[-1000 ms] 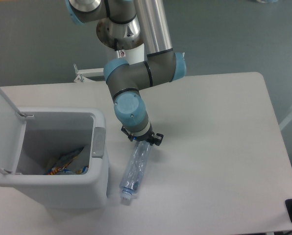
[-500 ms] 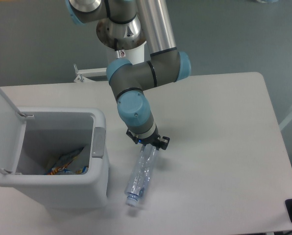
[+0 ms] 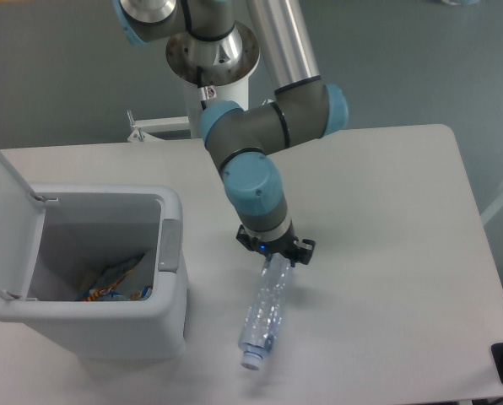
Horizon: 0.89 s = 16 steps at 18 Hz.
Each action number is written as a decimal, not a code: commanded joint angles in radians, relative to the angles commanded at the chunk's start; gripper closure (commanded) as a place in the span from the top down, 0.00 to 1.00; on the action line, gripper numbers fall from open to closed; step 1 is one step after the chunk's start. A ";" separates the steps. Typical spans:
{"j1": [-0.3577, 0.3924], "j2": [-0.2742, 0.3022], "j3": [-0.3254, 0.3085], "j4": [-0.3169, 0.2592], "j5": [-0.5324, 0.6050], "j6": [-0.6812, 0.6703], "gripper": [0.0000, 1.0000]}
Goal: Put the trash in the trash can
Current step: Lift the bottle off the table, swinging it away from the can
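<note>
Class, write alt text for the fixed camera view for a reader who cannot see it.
A robot arm's gripper holds a clear plastic bottle by its base, cap end angled down over a white table. Left of it stands an open pale trash can with a snack packet inside.

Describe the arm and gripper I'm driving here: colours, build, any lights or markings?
The arm has grey joint housings with light blue round caps and a polished silver tube link. The wrist narrows to a grey and silver collar above a small black gripper, where a tiny blue light glows. No loose cables or readable markings show.
</note>
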 joint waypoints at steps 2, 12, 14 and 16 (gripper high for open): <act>0.002 -0.002 0.026 0.002 -0.037 -0.003 0.48; 0.041 -0.008 0.146 0.002 -0.143 -0.014 0.47; 0.052 -0.008 0.175 0.002 -0.198 -0.052 0.47; 0.064 -0.008 0.215 0.003 -0.244 -0.098 0.47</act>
